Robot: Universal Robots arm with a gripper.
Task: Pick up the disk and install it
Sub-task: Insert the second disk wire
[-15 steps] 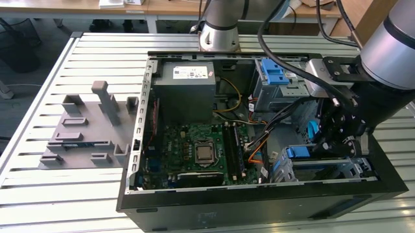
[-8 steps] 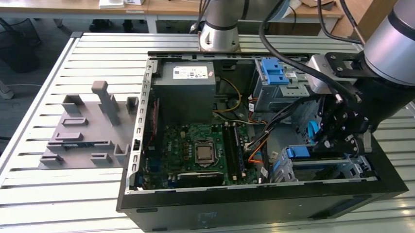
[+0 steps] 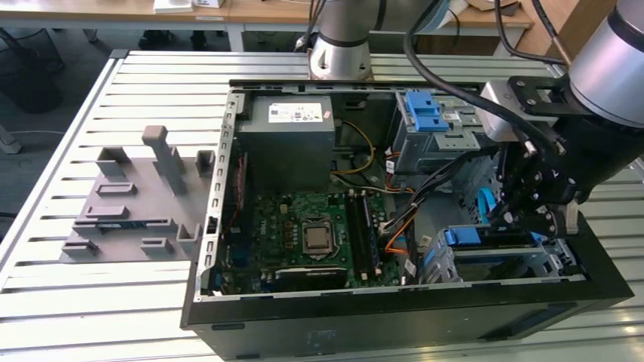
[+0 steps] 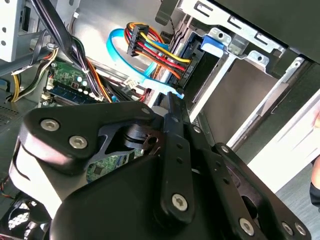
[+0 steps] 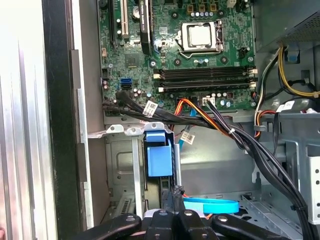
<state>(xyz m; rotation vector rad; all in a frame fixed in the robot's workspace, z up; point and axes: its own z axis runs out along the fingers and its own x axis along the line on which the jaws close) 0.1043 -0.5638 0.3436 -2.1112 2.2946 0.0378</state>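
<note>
We see our black robot gripper fingers pressed together, holding nothing, just above the silver disk with blue plastic rails, which already sits in the open black computer case's drive bay, so installation looks nearly finished.

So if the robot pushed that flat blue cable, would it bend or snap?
Probably bend: the flat blue cable already curves in a loose loop. It looks thin and light, so it would likely flop aside. Its plugged end by the gripper might resist.
</note>
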